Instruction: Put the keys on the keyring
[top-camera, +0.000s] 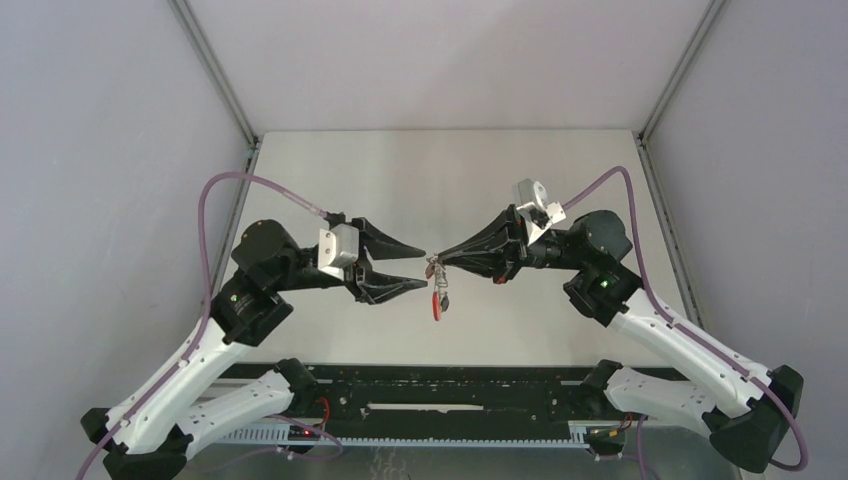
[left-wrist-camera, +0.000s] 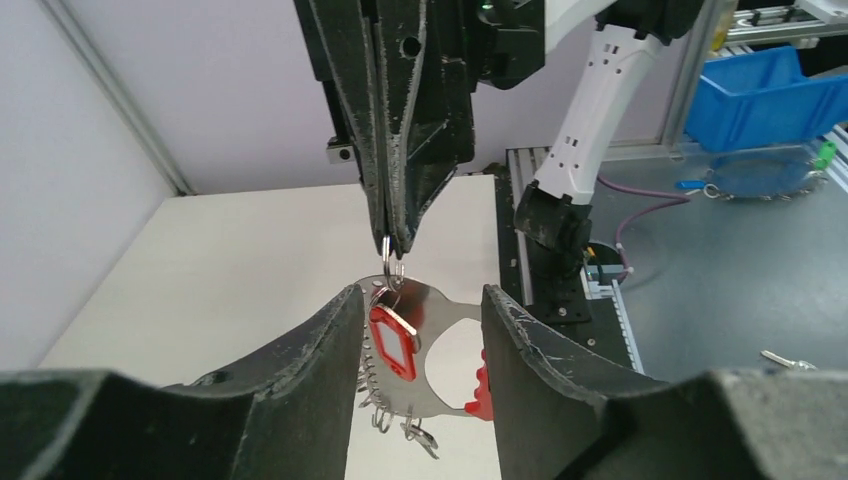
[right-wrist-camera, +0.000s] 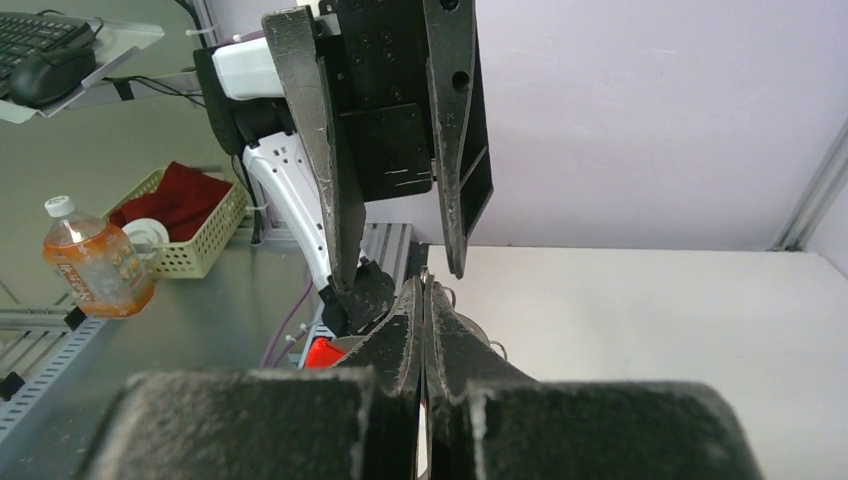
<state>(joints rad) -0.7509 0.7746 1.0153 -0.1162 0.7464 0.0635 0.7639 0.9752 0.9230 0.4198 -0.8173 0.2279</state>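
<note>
My right gripper (top-camera: 440, 262) is shut on a small metal loop at the top of the keyring (top-camera: 437, 296), which hangs from it in mid-air over the table. In the left wrist view the keyring (left-wrist-camera: 440, 305) is a silver-grey plate with a red arc and a row of small loops. The key with the red tag (left-wrist-camera: 393, 342) hangs against it from the top. A small metal key (left-wrist-camera: 425, 438) dangles from a bottom loop; its head is not clear. My left gripper (left-wrist-camera: 420, 320) is open, one finger on each side of the keyring, not touching it.
The white table (top-camera: 450, 170) is walled on three sides. Off the table, a blue bin (left-wrist-camera: 765, 85) stands beyond the right arm, and a bottle (right-wrist-camera: 95, 265) and a basket (right-wrist-camera: 185, 225) stand on the left side.
</note>
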